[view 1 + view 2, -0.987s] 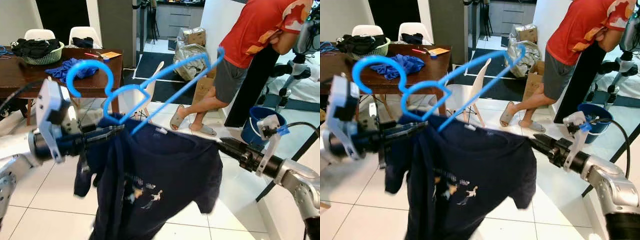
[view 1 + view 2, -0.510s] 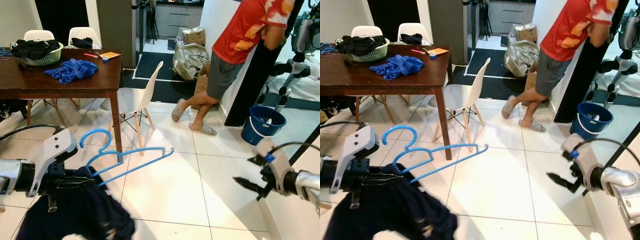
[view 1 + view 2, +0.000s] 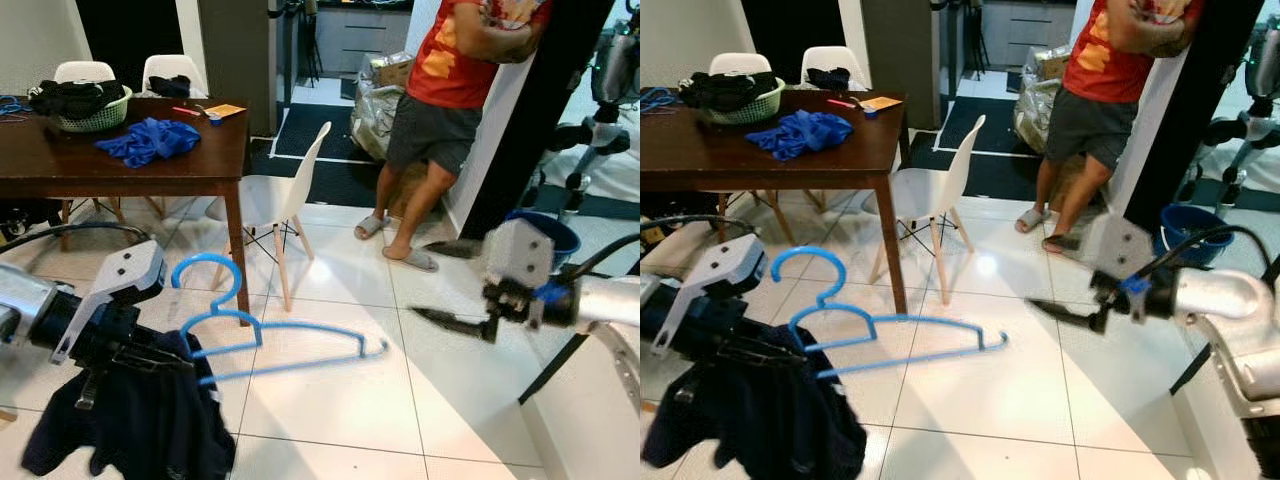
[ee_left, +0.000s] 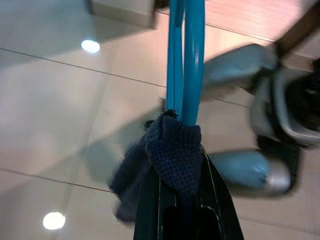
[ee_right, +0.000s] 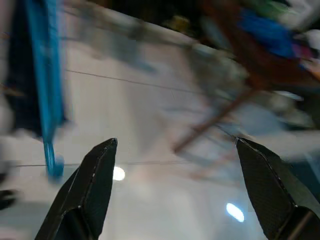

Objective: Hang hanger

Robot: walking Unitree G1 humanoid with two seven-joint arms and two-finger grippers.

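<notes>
While the left gripper [image 4: 181, 200] stays out low on the robot's left, pinched on the dark shirt [image 3: 140, 420] and on the near end of the blue hanger [image 3: 270, 335], the hanger's long bar runs nearly level across the front toward the right arm, its hook [image 3: 205, 275] standing up close to the left wrist. That makes the left arm the carrier; the right gripper [image 3: 440, 320] hovers spread wide and empty just beyond the hanger's far tip, apart from it. Where the hanger should go I cannot make out: no rail is visible, and the right wrist view is badly smeared.
</notes>
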